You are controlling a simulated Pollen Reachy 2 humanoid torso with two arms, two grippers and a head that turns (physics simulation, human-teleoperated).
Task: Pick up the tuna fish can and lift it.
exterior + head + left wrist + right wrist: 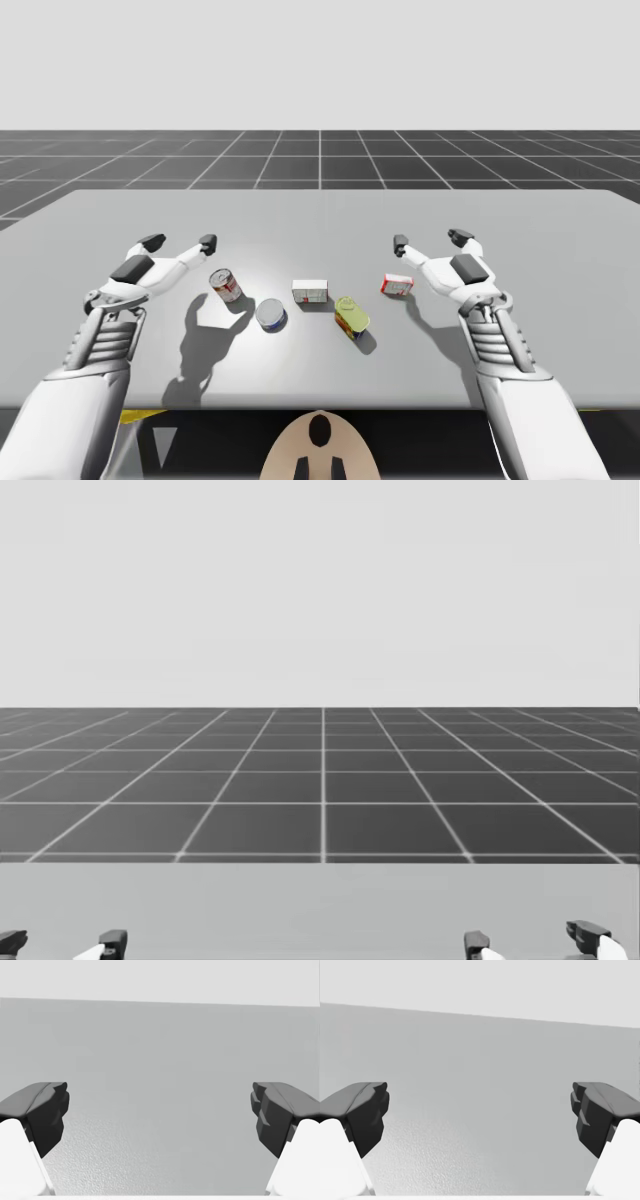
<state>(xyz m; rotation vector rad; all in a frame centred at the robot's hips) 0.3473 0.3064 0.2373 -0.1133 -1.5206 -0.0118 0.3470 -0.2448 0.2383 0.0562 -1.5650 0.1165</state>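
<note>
The left gripper (180, 241) and right gripper (430, 240) are being held wide open (nothing gripped). The tuna can (270, 314) is being left untouched between them, nearer the left.

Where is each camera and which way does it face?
High view: above the table, looking down on the tuna can, left gripper, right gripper, arms.
Head view: my head, facing level past the table; gripper tips.
Left wrist view: along open fingers, over the table.
Right wrist view: the same.
Shared: both grippers, high and head.
</note>
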